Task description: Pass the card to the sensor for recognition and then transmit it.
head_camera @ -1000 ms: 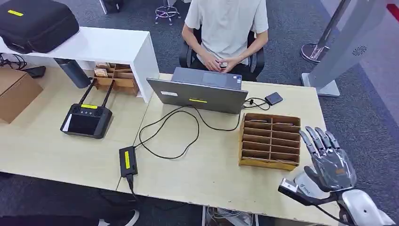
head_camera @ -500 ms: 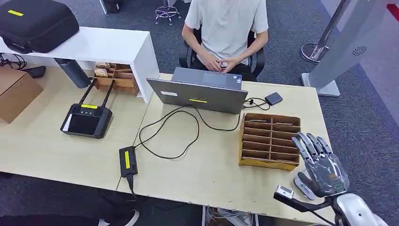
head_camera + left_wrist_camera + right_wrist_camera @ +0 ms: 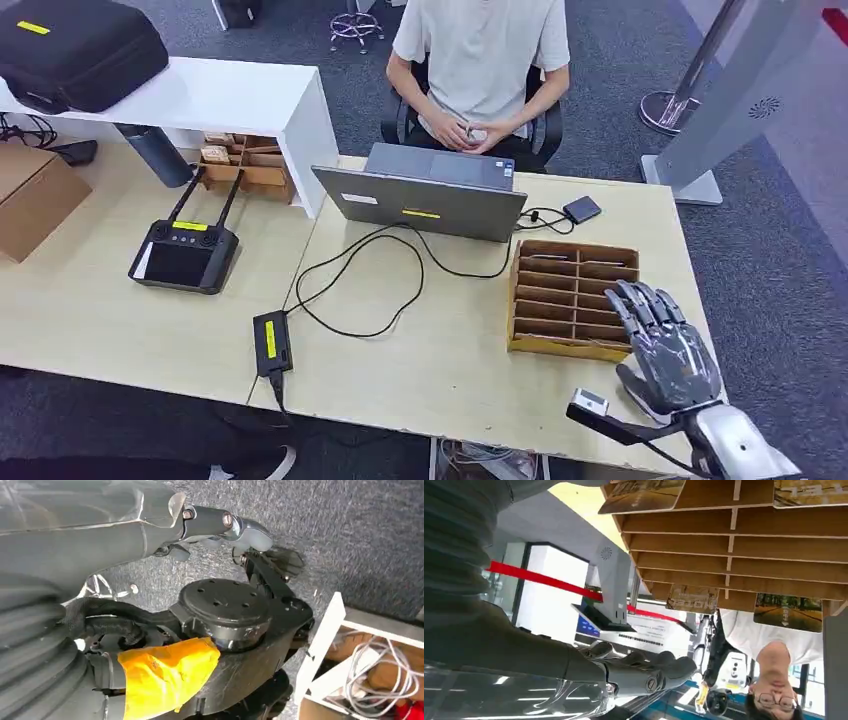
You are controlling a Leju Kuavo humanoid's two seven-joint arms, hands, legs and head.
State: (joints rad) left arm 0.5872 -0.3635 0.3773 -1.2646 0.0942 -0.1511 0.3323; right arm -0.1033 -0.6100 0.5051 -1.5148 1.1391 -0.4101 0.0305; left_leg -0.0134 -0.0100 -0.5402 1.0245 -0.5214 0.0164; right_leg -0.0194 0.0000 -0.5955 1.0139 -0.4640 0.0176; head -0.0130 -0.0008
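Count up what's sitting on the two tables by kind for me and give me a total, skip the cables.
Slotted wooden organizers: 2
Laptops: 1
Controllers with antennas: 1
Small black boxes with a yellow label: 1
Small dark devices by the laptop: 1
Cardboard boxes: 1
White shelves: 1
Dark cylinders: 1
White sensors: 1
Black cases on the shelf: 1
Total: at least 11

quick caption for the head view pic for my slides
Right hand open beside the slotted cardboard card rack on the desk.

**Office corner on grey carpet**

A pale wood worktop (image 3: pixel 120 330) stands on grey carpet (image 3: pixel 620 60) (speckled, evenly lit). A white shelf unit (image 3: pixel 230 100) sits on it; a black office chair (image 3: pixel 400 115) stands behind, beside a white kiosk stand (image 3: pixel 730 110).
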